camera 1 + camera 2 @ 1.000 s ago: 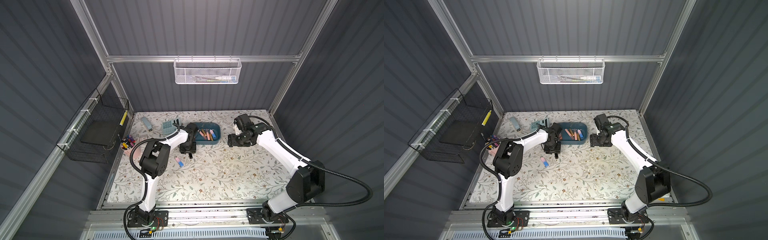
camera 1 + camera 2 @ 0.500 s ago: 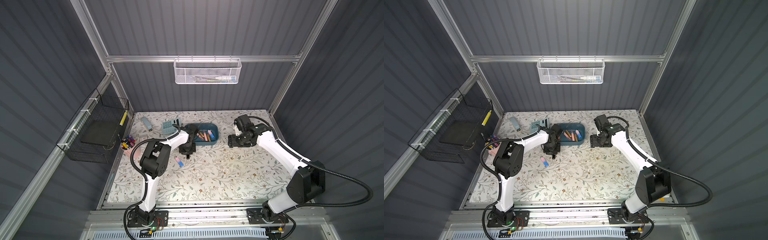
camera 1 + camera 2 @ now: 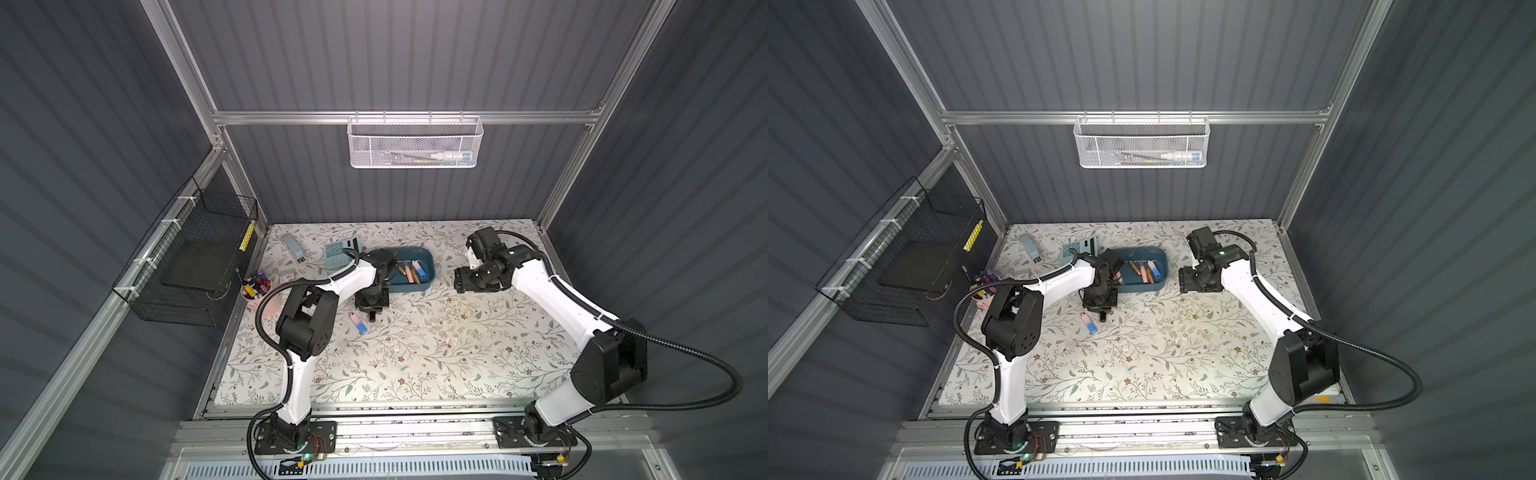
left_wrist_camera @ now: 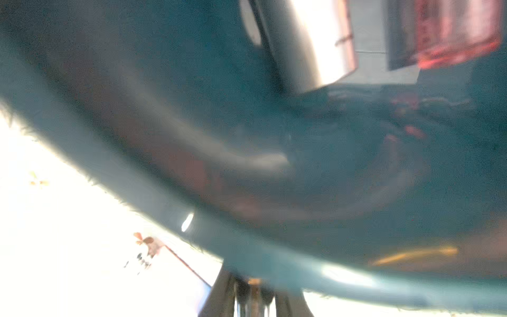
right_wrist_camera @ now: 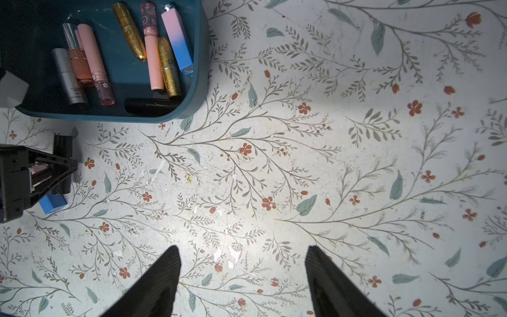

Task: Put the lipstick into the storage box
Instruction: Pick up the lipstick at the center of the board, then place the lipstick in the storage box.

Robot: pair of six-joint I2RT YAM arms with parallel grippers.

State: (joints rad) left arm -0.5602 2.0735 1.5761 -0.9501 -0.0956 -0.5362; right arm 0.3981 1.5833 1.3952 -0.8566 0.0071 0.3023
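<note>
Left gripper (image 3: 372, 316) closed, one pink-blue lipstick (image 3: 358, 324) lying just beside it, one storage box (image 3: 411, 288) just beyond, eight tubes (image 5: 151, 46) inside, right gripper (image 5: 242, 251) wide

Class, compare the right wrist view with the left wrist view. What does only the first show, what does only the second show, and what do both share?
Only the right wrist view: the right gripper, open, and lipsticks sharp enough to tell apart, such as a gold lipstick and a pink-and-blue lipstick. Only the left wrist view: a blurred close-up of the inner wall of the teal storage box. Both: that box, a silver tube inside it, the floral table cover and the left gripper, shut.
</note>
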